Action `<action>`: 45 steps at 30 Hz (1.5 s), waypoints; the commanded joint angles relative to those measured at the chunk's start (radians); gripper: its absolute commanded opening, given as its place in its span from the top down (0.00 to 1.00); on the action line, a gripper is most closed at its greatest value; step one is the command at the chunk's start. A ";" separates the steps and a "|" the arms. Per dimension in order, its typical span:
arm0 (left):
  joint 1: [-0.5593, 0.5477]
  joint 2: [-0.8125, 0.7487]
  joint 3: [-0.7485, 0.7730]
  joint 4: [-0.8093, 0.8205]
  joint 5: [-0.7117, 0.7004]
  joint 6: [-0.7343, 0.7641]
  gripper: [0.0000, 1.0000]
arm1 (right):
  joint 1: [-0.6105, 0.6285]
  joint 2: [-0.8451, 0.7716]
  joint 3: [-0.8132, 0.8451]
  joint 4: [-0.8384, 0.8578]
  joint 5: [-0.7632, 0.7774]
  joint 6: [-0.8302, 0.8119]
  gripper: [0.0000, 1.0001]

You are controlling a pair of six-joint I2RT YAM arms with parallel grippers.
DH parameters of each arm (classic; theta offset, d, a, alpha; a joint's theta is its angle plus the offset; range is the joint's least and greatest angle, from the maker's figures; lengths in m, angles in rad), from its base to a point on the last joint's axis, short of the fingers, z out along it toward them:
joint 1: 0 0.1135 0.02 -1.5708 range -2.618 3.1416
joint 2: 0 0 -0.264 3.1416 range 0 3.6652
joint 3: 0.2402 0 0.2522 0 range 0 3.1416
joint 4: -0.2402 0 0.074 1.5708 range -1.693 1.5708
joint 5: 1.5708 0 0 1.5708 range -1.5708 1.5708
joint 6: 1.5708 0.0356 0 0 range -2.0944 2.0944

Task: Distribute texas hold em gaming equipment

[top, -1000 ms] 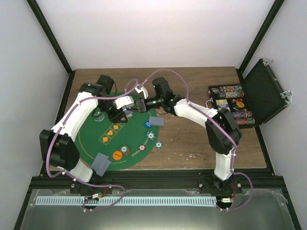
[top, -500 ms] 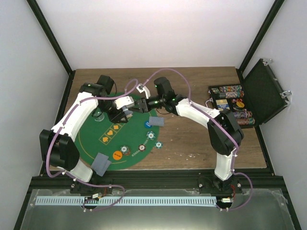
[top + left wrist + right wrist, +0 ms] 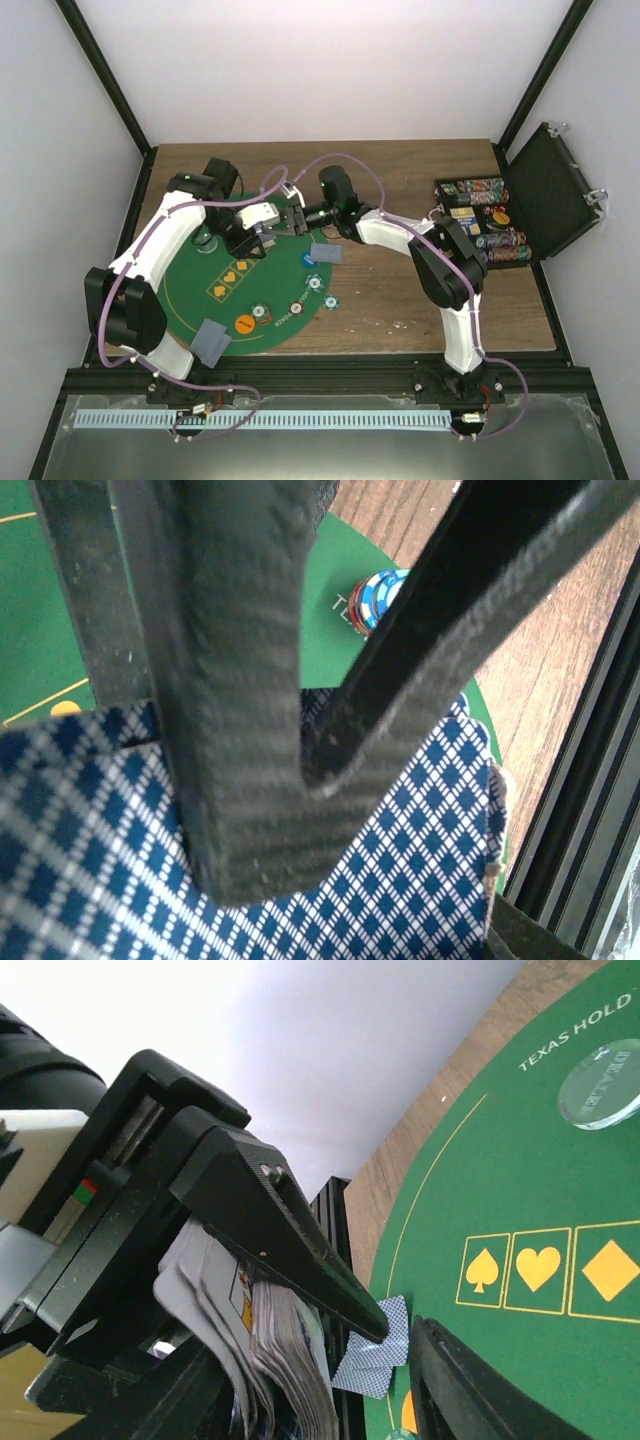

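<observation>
Counter (image 3: 400, 290) carried the green mat (image 3: 190, 285). Over it the left arm (image 3: 160, 235) had its jaws clamped on the deck of cards (image 3: 285, 1350); the jaws of the right arm (image 3: 400, 232) stood apart just beside the deck. Small chips (image 3: 297, 308) lay along the mat's curved edge.

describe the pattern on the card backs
The cards carry a blue-and-white diamond check, clearest in the left wrist view.

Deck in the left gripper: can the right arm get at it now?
Likely yes: right gripper sits beside the deck, which the left gripper clamps with card edges exposed; nothing between them.
</observation>
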 commanded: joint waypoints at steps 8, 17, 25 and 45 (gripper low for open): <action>-0.003 0.014 0.007 0.023 0.025 0.022 0.52 | 0.041 0.060 0.064 0.083 -0.082 0.093 0.79; -0.002 0.001 -0.031 0.131 -0.078 0.006 0.27 | 0.042 0.036 0.064 0.032 -0.094 0.038 0.99; 0.009 0.008 -0.016 0.155 -0.099 -0.003 0.33 | 0.040 0.019 0.065 -0.031 -0.071 -0.021 0.99; 0.036 -0.013 -0.019 0.120 -0.014 0.043 0.47 | 0.034 -0.021 0.078 -0.162 0.033 -0.134 0.74</action>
